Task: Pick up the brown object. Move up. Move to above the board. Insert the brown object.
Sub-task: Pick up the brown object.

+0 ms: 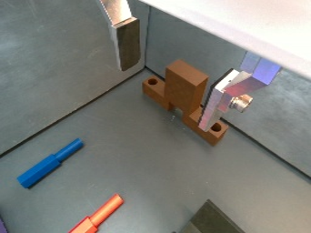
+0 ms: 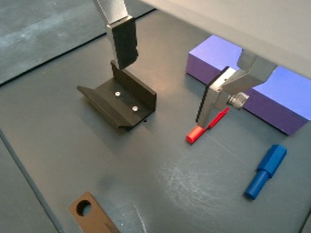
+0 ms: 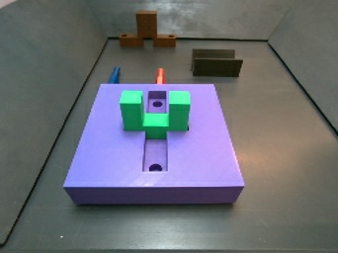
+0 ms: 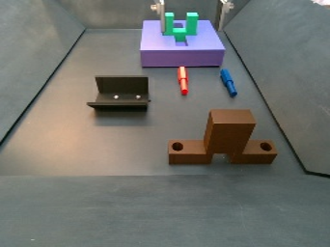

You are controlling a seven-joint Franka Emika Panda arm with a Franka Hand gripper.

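Gripper (image 1: 170, 65) sits above the floor, fingers (image 1: 126, 45) spread apart and grasping nothing. In a wrist view the brown object (image 1: 185, 96) lies on the floor just beneath — against the wall. The board (image 3: 158, 148) lies well apart, carrying the green U-shaped block (image 3: 153, 111) — in the middle of its top.

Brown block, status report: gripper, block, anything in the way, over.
Gripper open, empty, up off the floor. Brown block on floor by the wall, not picked. Green block sits astride slot of the purple board.
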